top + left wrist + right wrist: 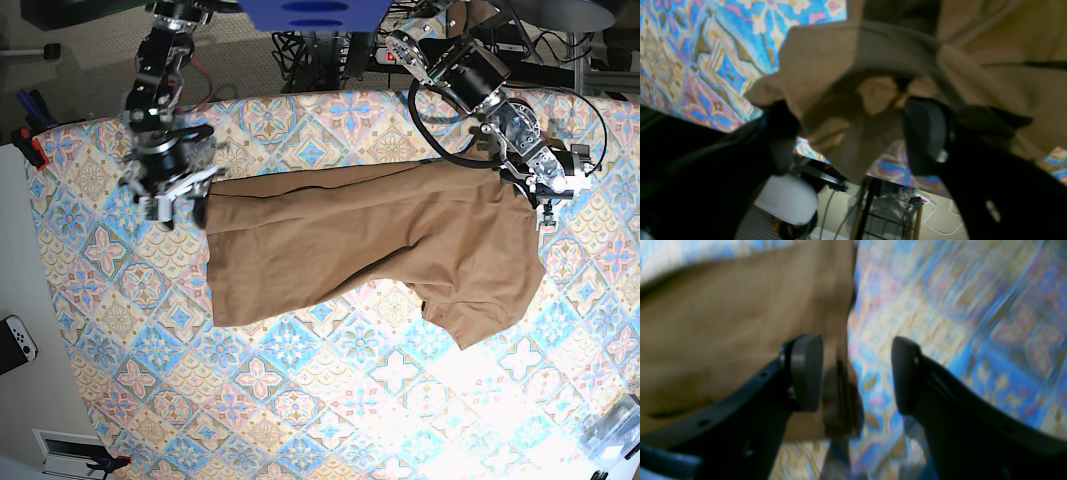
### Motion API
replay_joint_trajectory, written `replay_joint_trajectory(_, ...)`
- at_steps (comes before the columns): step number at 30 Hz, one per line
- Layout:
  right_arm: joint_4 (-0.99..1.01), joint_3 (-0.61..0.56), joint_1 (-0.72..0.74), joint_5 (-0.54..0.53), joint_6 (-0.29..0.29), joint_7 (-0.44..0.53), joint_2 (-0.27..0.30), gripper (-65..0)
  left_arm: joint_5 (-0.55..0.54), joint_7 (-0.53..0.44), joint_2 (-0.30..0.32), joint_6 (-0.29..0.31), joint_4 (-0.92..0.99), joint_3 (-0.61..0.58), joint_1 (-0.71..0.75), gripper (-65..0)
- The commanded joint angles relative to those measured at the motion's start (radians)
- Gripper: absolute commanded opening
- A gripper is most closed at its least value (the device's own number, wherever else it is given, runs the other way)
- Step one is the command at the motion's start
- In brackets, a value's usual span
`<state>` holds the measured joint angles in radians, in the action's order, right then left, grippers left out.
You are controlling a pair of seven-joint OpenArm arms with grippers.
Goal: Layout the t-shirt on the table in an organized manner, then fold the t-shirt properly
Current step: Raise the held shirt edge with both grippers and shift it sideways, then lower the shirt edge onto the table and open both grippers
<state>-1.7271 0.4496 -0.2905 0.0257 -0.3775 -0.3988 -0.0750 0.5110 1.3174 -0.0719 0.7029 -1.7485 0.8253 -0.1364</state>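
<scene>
Lying mostly flat across the middle of the table (300, 400), the t-shirt (370, 245) spread lengthwise from the 9 o'clock hem to the 3 o'clock shoulder end in the base view. One sleeve lobe projecting toward 5 o'clock; the far sleeve, at about 2 o'clock, bunched and lifted. Body panel largely smooth, with a shallow diagonal crease and a concave lower edge near 6 o'clock.

Left gripper (853, 133) at 2 o'clock in the base view: fingers opening around a gathered wad of tan cloth, seen in the left wrist view draped between and over the pads, with the table edge and floor visible below. Grip judged to be releasing fabric at the shoulder or sleeve region; exact seam not discernible.

Right gripper (857, 373) at 9 o'clock in the base view: fingers spread wide, nothing between them, poised directly over the hem corner and table cloth. Right wrist view blurred; contact with cloth not determinable.

Progress, as a judgement: layout stage well advanced but unfinished. Remaining: flatten the released sleeve, square the hem and lower edge. Folding not yet begun; no fold present.
</scene>
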Motion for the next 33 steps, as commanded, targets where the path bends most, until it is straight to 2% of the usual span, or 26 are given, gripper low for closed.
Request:
replay_joint_trajectory(1,-0.017,-0.002,0.001,-0.019,-0.011,0.016,-0.003,-31.8,0.002,0.000,0.007,-0.005,-0.032,-0.005,-0.018,-14.8)
replay_joint_trajectory(7,-0.018,0.001,0.000,-0.020,-0.011,0.016,-0.001,-31.1,-0.004,0.000,-0.018,-0.005,-0.181,-0.005,-0.015,-13.9)
replay_joint_trajectory(15,0.008,0.056,0.003,-0.033,-0.018,0.016,-0.001,-31.0,-0.191,0.000,-0.012,-0.005,-0.296,0.001,0.033,-13.9)
replay_joint_trajectory(16,0.008,0.068,0.003,-0.059,-0.036,0.016,-0.001,-31.0,-0.206,0.000,-0.012,-0.005,-0.296,0.001,0.042,-13.9)
replay_joint_trajectory(19,0.011,0.128,0.003,-0.212,-0.157,0.011,-0.001,-31.0,-0.231,0.000,-0.012,-0.005,-0.298,0.001,0.067,-13.9)
replay_joint_trajectory(20,0.017,0.147,0.003,-0.261,-0.180,0.011,-0.001,-31.0,-0.231,0.000,-0.012,-0.005,-0.298,0.001,0.073,-13.9)
replay_joint_trajectory(22,0.034,0.163,0.000,-0.309,-0.186,0.011,-0.001,-31.0,-0.231,0.000,-0.012,-0.005,-0.298,0.002,0.079,-13.9)
replay_joint_trajectory(25,0.094,0.162,0.001,-0.315,-0.191,0.010,-0.001,-31.0,-0.231,0.000,-0.007,-0.005,-0.298,0.002,0.079,-13.9)
replay_joint_trajectory(29,0.178,0.162,0.001,-0.317,-0.268,0.008,-0.001,-31.0,-0.231,0.000,0.013,-0.005,-0.327,0.002,0.079,-13.9)
replay_joint_trajectory(33,0.194,0.168,0.001,-0.317,-0.317,-0.096,-0.001,-31.1,-0.231,0.000,0.021,-0.005,-0.348,0.002,0.091,-13.9)
